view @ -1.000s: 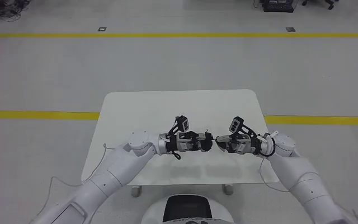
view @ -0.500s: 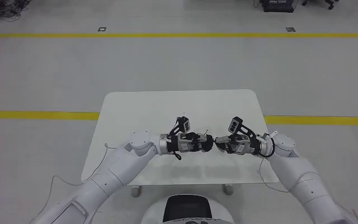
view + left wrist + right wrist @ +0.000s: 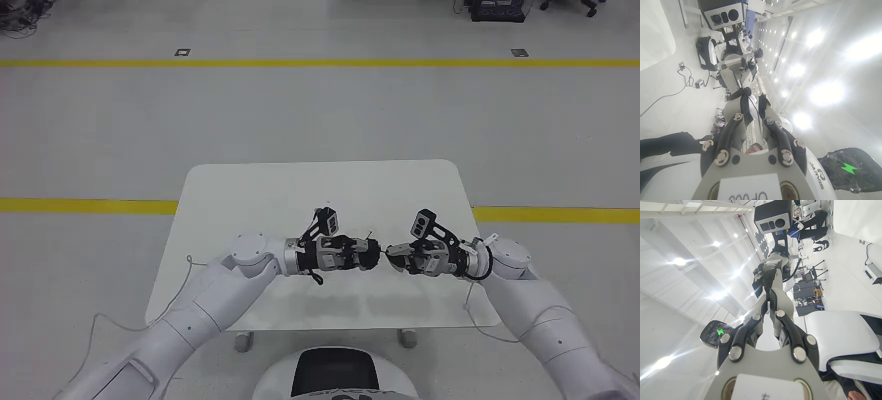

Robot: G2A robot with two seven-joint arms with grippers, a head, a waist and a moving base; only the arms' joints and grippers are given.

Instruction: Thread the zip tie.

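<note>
Compared with one second earlier, the left gripper [image 3: 366, 256] is recorded as more nearly closed. A small gap is now seen where the tips nearly met. The thin black plastic zip tie [image 3: 758, 114] is held in the air above the white rectangular table [image 3: 300, 190]. It is pinched in the closed right fingers and runs between the nearly closed left fingers. Threading is judged not yet completed, and realignment is probably required.

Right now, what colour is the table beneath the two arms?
White, with rounded corners. The table shows best in the top view.
</note>
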